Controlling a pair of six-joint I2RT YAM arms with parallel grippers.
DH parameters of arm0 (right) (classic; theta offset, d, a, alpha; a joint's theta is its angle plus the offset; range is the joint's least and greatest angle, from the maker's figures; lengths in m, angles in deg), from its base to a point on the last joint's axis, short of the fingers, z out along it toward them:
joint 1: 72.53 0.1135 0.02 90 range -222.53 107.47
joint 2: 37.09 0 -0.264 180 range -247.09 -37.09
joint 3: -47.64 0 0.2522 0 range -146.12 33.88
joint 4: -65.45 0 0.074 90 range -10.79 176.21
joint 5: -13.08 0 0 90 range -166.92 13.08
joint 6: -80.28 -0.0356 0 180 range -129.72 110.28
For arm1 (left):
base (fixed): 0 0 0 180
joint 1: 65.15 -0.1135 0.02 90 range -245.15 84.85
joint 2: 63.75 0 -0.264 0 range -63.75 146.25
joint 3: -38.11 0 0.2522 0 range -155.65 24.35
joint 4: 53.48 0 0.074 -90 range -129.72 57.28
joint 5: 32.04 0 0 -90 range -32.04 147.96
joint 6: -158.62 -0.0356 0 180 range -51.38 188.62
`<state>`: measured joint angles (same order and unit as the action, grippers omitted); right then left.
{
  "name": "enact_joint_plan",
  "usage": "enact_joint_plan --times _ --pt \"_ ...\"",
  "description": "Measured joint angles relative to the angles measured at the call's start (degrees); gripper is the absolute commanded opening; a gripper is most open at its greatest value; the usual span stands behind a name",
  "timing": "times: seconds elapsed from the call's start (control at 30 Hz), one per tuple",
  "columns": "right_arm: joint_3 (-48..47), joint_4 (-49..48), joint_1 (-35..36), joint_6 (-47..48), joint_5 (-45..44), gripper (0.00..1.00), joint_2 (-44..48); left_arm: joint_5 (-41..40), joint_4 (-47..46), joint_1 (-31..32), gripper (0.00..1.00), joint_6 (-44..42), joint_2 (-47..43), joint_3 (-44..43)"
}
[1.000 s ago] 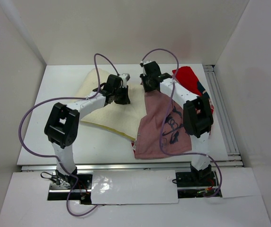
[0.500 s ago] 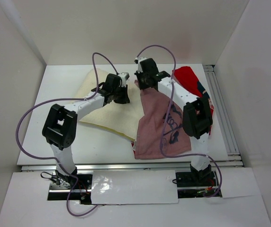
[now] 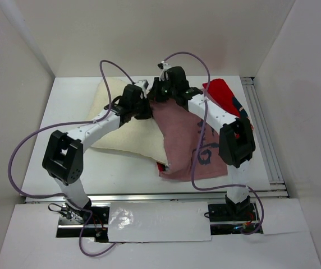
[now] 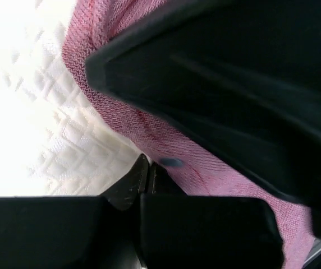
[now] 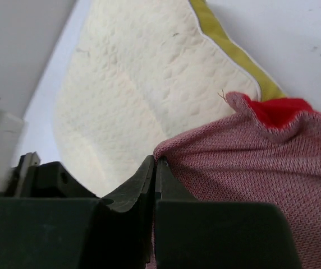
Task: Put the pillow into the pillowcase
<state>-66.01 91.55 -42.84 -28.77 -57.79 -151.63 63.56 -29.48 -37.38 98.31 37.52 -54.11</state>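
Pillow [image 3: 129, 140]: right end hidden beneath pillowcase [image 3: 177, 134]. Pillowcase print partly covered by right arm [image 3: 236, 143]. Left wrist view: blurred, unidentifiable black shape [image 4: 233, 84].

Bright, even, from overhead; shadows soft. Glare on glossy strip [image 3: 159, 221] in top view. Left wrist: blown out on pillow [image 4: 26, 84], heavy close-range blur at right. Right wrist: crisp on pillowcase [image 5: 250, 168] weave, soft along bottom.
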Motion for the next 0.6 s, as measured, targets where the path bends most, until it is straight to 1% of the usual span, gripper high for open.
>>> enact_joint_plan --times 0.17,0.23,0.33,0.4,0.43,0.5,0.53,0.57,0.6 --pt "3.48 -10.75 -0.70 -10.19 4.07 0.00 0.24 -8.74 0.09 1.01 0.00 10.38 -3.54 0.02" --pt "5.35 -14.86 -0.70 -13.51 4.11 0.00 0.83 -12.26 0.44 1.70 0.00 15.04 -3.93 0.02" --pt "6.10 -16.20 -0.17 -15.69 1.38 0.01 1.27 -16.41 1.27 2.86 0.00 20.31 -3.69 -0.17" --pt "6.08 -15.78 0.46 -15.54 -1.16 0.11 1.29 -20.02 3.72 3.89 0.00 22.69 -2.51 -1.84" --pt "6.08 -15.30 0.76 -15.04 -2.43 0.24 1.29 -21.40 5.09 4.33 0.00 23.54 -1.49 -3.21" --pt "6.08 -13.88 1.07 -13.22 -4.61 0.41 1.29 -23.30 7.63 4.76 0.00 25.07 0.85 -5.92" --pt "5.95 -12.68 1.07 -12.00 -5.75 0.48 1.29 -23.87 8.37 4.81 0.03 25.49 1.90 -6.91" --pt "5.62 -11.15 0.98 -10.58 -6.80 0.59 1.29 -23.74 9.07 4.74 0.11 25.55 2.78 -7.52" --pt "5.27 -9.07 0.76 -8.46 -8.57 0.64 1.29 -23.17 9.27 4.59 0.32 24.63 3.34 -7.69"
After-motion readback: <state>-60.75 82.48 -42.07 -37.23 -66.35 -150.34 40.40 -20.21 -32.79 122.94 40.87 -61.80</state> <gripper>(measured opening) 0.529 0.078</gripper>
